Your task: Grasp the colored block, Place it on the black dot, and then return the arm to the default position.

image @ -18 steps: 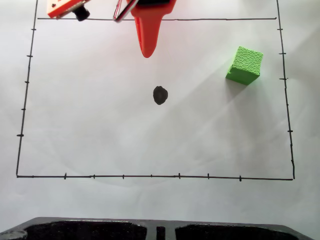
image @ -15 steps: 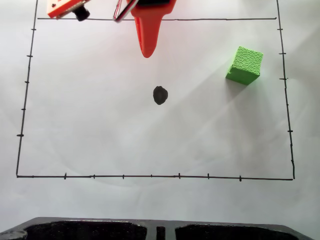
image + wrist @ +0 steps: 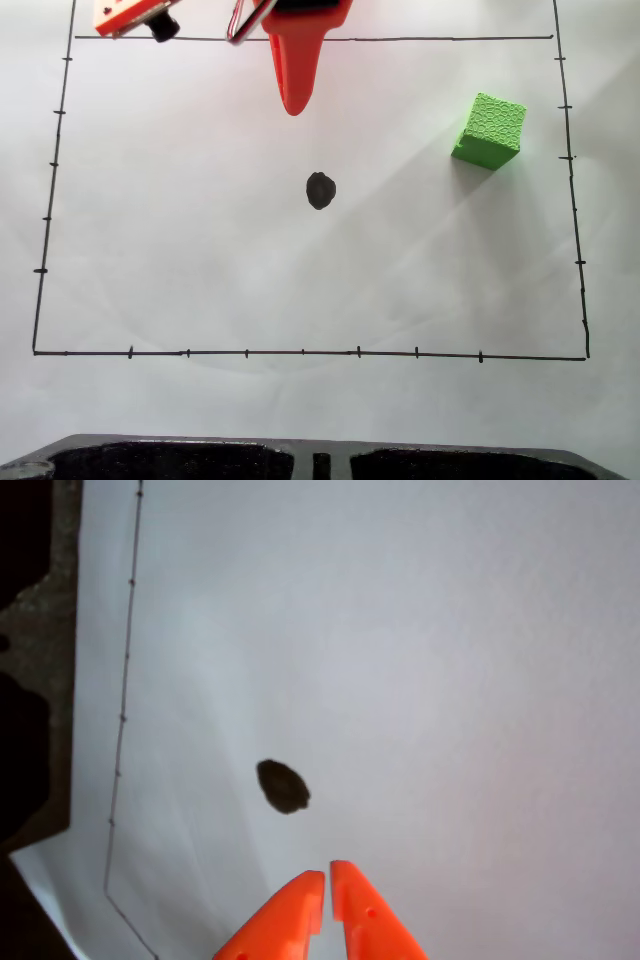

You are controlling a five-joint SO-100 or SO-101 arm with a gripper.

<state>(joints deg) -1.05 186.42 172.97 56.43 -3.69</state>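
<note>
My gripper [image 3: 327, 877] is pressed together on nothing, its orange tips at the bottom centre of the wrist view, above the white paper sheet [image 3: 200, 250]. In the fixed view the black dot [image 3: 320, 190] sits mid-sheet, just below my tip. The green cube [image 3: 489, 130] rests at upper right, inside the inked border line [image 3: 300, 352]. A dark moulded edge [image 3: 200, 460] runs along the bottom.

We are looking down on a white paper sheet [image 3: 200, 270] that is covering the work surface, with a hand-drawn black border [image 3: 300, 352] with tick marks running around it. Soft light is casting faint shadows across it. A dark, rough-textured edge [image 3: 170, 458] is showing beyond the paper, far from the pincer.
</note>
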